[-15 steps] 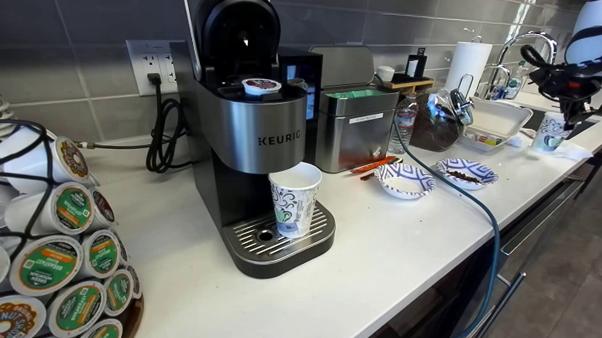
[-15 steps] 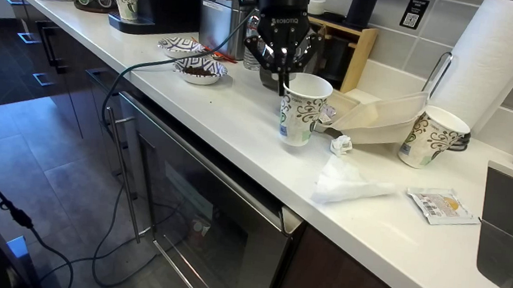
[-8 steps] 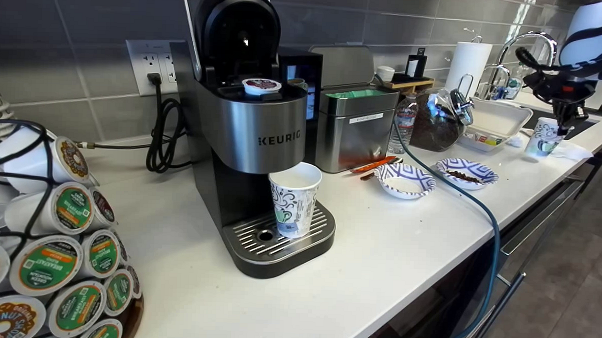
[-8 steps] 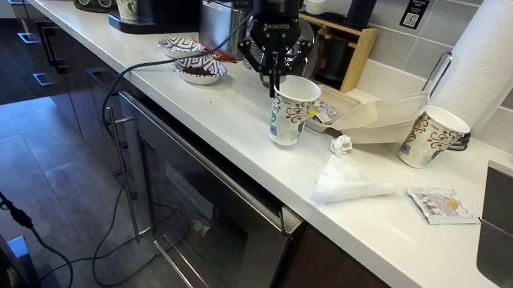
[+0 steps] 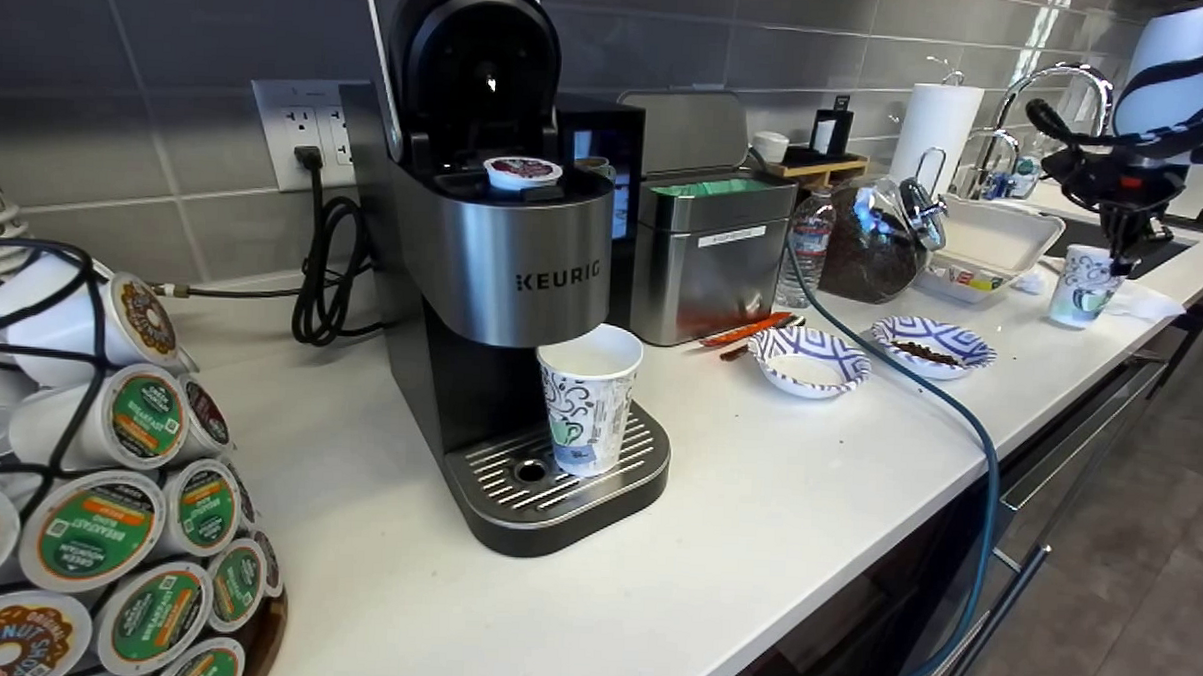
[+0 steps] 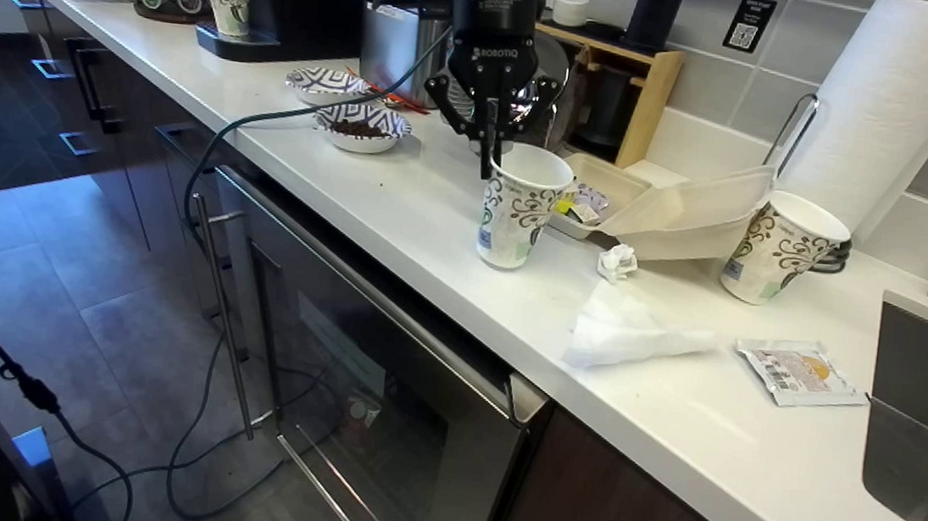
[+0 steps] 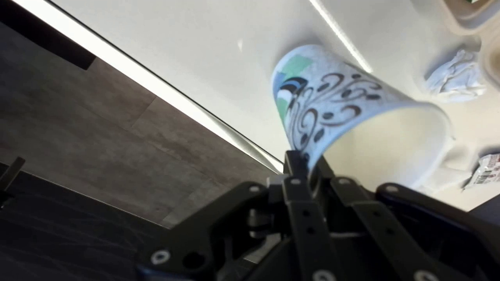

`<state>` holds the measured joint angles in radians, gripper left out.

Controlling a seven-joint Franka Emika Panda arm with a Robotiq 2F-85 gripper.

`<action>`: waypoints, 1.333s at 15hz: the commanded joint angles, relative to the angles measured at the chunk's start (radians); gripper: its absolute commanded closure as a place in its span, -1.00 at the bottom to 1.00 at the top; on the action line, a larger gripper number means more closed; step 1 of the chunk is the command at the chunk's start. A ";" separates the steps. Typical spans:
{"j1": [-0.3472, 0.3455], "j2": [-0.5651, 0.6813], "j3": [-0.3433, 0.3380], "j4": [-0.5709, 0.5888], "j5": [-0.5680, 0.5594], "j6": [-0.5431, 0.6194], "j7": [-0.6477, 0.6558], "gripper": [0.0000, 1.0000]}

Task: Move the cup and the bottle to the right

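Note:
The cup is a white paper cup with a dark swirl pattern and blue and green patches; it shows in both exterior views [image 5: 1076, 287] [image 6: 517, 214] and in the wrist view [image 7: 324, 93]. My gripper [image 6: 491, 158] is opening at its rim, one finger outside and one inside; the wrist view also shows the gripper [image 7: 310, 166]. The cup is nearly upright; I cannot tell whether its base touches the counter. The bottle [image 5: 813, 240] is clear and stands beside the steel bin in an exterior view. The gripper is well apart from it.
Patterned bowls [image 6: 362, 130] lie near the cup. A food container [image 6: 681, 213], crumpled paper [image 6: 617, 262], napkin [image 6: 628, 327], packet [image 6: 802, 372] and tilted cup [image 6: 780, 248] lie towards the sink [image 6: 921, 373]. A jar [image 5: 870, 242] stands beside the bottle. A blue cable [image 5: 930, 390] crosses the counter.
My gripper and the held cup have moved left and down in both exterior views, lowering the cup towards the counter. The bottle has not moved.

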<state>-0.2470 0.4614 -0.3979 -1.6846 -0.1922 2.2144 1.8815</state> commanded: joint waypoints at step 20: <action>0.087 -0.602 0.223 -0.185 0.033 -0.234 -0.511 -1.00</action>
<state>-0.1347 -0.1434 -0.1971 -1.8739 -0.1640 1.9829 1.3733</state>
